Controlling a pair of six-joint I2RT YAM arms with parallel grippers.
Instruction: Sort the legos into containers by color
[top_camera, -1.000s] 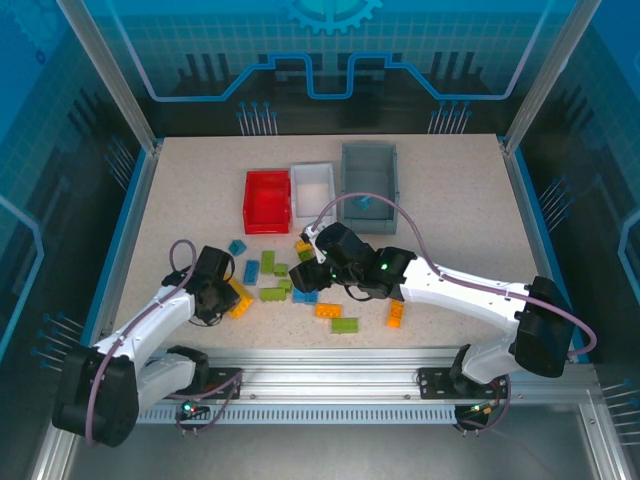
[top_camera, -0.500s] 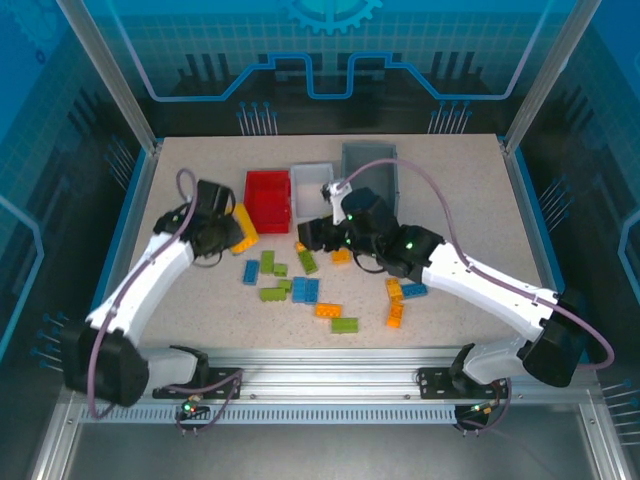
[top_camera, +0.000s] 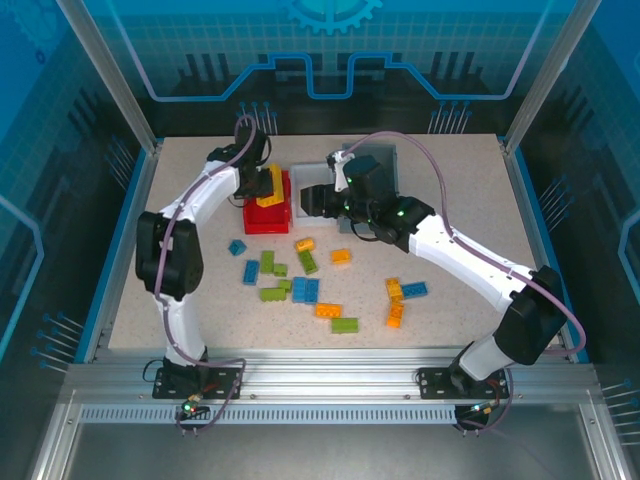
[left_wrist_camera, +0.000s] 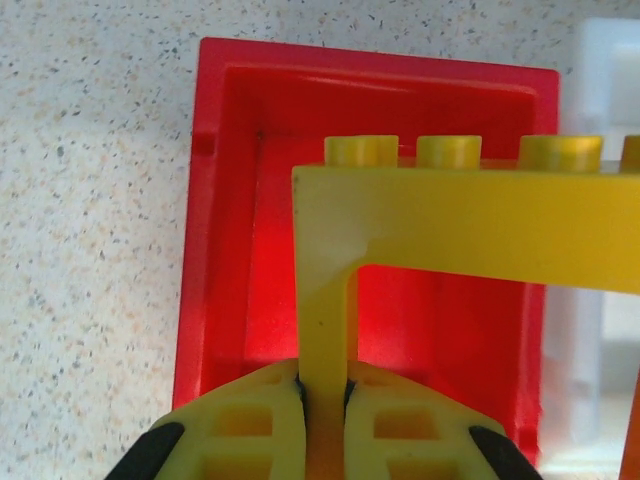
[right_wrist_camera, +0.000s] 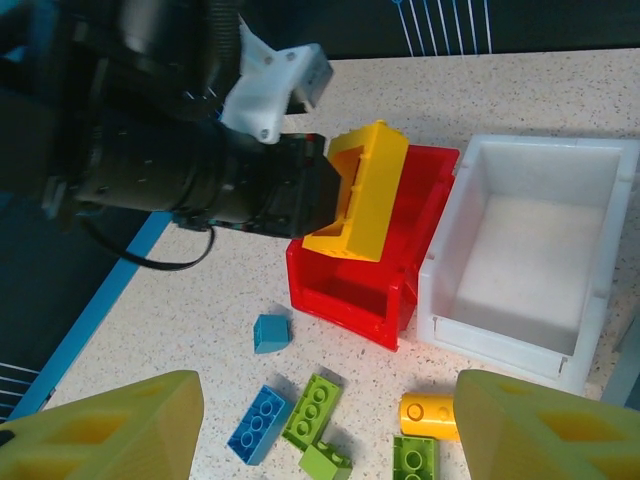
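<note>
The left gripper (left_wrist_camera: 322, 400) pinches the yellow brick (left_wrist_camera: 450, 225) by a thin wall above the red bin (left_wrist_camera: 215, 200), so on release the long brick may tip over the rim, while the right gripper (right_wrist_camera: 325, 430) hangs spread beside the red bin

You get bright, even overhead light on table (top_camera: 220, 300); shadows soft, short. Top view sharp, no glare. Your left wrist view: yellow brick (left_wrist_camera: 450, 220) close, slightly soft; red bin (left_wrist_camera: 215, 200) heavily saturated. Your right wrist view: right end effector (right_wrist_camera: 325, 405) fingers (right_wrist_camera: 100, 430) near lens, blurred; left arm blurred too; rest sharp.
</note>
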